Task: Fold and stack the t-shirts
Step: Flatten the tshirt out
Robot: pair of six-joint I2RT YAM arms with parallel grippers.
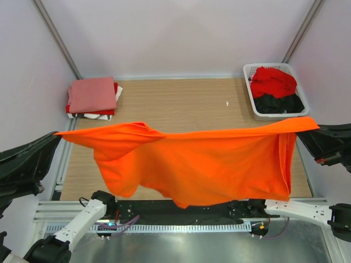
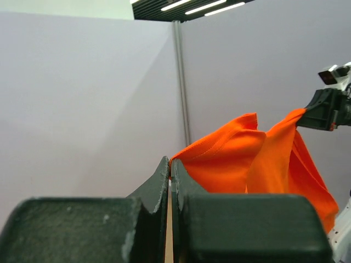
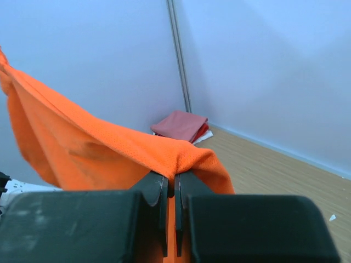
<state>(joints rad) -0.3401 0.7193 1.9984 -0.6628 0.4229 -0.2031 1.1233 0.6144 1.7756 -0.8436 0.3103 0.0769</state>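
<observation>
Orange shirt (image 1: pixel 208 164) hangs stretched over desk (image 1: pixel 181 104) btw both tools: left tool (image 2: pixel 170 163) pinches one corner, right tool (image 3: pixel 171 178) the other. Folded shirts (image 1: pixel 92 96) sit far left; basket (image 1: pixel 269 65) w/ more far right.

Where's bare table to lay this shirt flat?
Bare wood runs between the folded stack, far left, and the basket, far right, bar one white speck. Both far corners are crowded; the orange shirt hides the near part.

We count: orange t-shirt (image 1: pixel 208 164), stretched in mid-air; salmon-pink t-shirt (image 1: pixel 92 94), folded, far left; red t-shirt (image 1: pixel 272 81), black t-shirt (image 1: pixel 279 103), crumpled, far right.
</observation>
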